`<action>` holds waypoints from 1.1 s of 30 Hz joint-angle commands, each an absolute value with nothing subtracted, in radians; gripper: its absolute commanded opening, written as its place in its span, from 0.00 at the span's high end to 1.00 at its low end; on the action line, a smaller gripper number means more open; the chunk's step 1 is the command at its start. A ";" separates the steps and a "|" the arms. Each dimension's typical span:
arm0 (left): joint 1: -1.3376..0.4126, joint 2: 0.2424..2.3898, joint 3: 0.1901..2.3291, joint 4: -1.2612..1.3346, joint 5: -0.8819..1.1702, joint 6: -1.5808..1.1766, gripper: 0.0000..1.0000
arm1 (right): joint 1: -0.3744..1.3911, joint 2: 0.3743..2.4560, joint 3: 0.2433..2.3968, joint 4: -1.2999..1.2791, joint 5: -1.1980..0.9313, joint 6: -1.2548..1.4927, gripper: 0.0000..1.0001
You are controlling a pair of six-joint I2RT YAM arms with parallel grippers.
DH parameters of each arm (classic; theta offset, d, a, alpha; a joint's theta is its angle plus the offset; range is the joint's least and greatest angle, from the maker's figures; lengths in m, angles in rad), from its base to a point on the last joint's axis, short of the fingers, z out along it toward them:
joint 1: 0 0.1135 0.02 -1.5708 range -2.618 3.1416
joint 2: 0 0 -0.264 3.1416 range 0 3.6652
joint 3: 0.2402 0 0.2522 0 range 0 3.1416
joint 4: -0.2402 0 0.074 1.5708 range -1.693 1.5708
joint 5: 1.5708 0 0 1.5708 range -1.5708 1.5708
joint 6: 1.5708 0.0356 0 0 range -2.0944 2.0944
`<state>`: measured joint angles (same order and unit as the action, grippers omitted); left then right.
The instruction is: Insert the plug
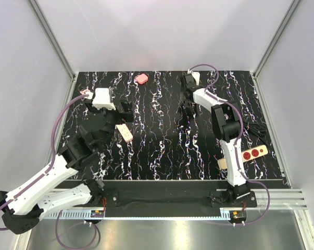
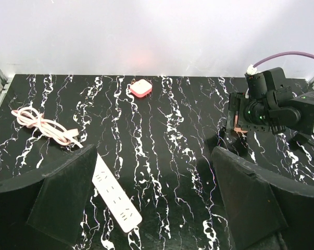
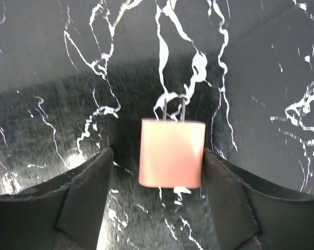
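A small pinkish-red rounded piece lies alone at the back of the black marbled mat (image 1: 162, 151); it also shows in the left wrist view (image 2: 140, 87). My right gripper (image 3: 157, 156) straddles the plug, a small orange-pink cube (image 3: 172, 153) with two metal prongs pointing away. Its right finger (image 3: 224, 192) is against the cube and the left finger (image 3: 89, 192) stands a little off it. The gripper is open. Seen from above, my right gripper (image 1: 187, 107) points down at the mat. My left gripper (image 2: 154, 156) hangs wide open and empty over the mat.
A white power strip (image 2: 115, 200) lies beside my left gripper's left finger, also seen from above (image 1: 125, 133). A coiled pink cord (image 2: 42, 125) lies at the left. A beige strip with red sockets (image 1: 253, 153) and a black cable (image 1: 258, 130) sit at the right edge.
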<state>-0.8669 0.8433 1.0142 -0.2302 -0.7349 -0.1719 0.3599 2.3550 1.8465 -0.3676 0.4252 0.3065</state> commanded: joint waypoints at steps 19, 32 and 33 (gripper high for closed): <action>-0.827 0.919 1.035 -0.218 -0.439 -0.251 0.01 | 0.529 1.791 1.048 -0.068 0.199 0.186 0.84; -0.514 1.196 1.086 -0.168 0.472 -0.615 0.11 | 0.701 0.966 0.626 0.090 0.160 0.206 0.91; -0.499 1.251 1.086 -0.144 0.545 -0.633 0.12 | 0.701 0.931 0.605 0.097 0.134 0.201 0.91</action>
<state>-0.5423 1.1839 1.0851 -0.2825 0.1623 -0.5030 0.6983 1.0367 0.6464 -0.0090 0.2138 0.1947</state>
